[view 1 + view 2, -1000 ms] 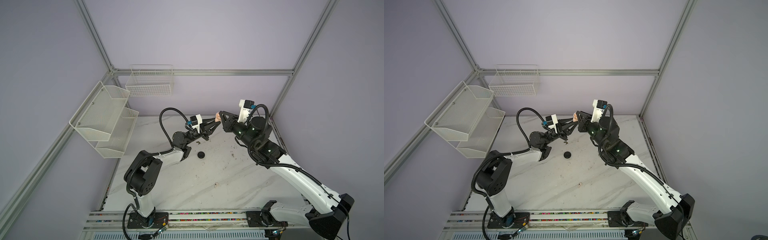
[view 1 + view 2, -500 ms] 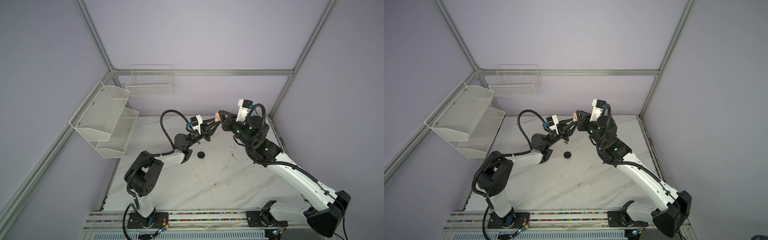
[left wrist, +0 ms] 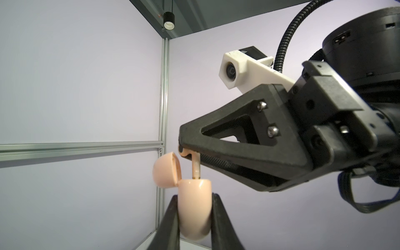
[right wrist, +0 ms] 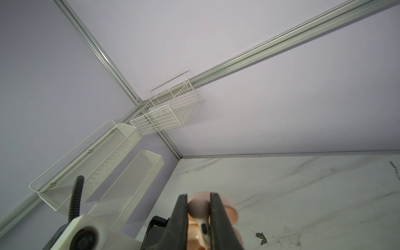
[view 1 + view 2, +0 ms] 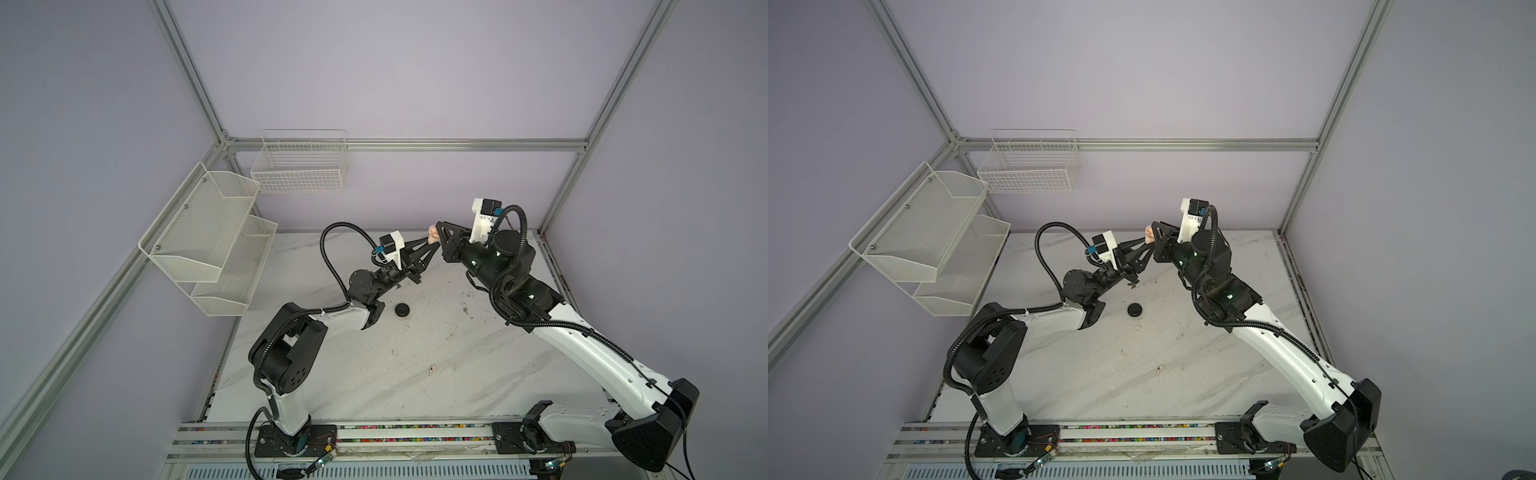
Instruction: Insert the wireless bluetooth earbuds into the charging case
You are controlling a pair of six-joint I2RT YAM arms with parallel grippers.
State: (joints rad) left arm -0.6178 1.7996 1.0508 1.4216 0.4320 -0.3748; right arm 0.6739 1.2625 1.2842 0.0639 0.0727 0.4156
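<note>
In the left wrist view my left gripper [image 3: 194,195] is shut on the pale pink charging case [image 3: 194,212], held upright in the air with its lid [image 3: 165,171] hinged open. Just above the case, my right gripper [image 3: 184,150] is shut on a pale pink earbud [image 3: 195,167]. The earbud's stem points down and its tip touches the case's open mouth. In the right wrist view the earbud [image 4: 199,207] sits between the right gripper's [image 4: 197,194] fingers. Both top views show the grippers meeting over the table's far side, around the case [image 5: 433,235] [image 5: 1148,235].
A round black case [image 5: 402,309] [image 5: 1135,310] lies on the marble table below the left wrist. A loose pale pink earbud [image 5: 433,369] [image 5: 1159,370] lies mid-table. White mesh shelves [image 5: 208,232] and a wire basket [image 5: 301,166] hang on the left and back walls.
Almost nothing has changed. The right arm has eased slightly toward the left gripper. Both grips are unchanged.
</note>
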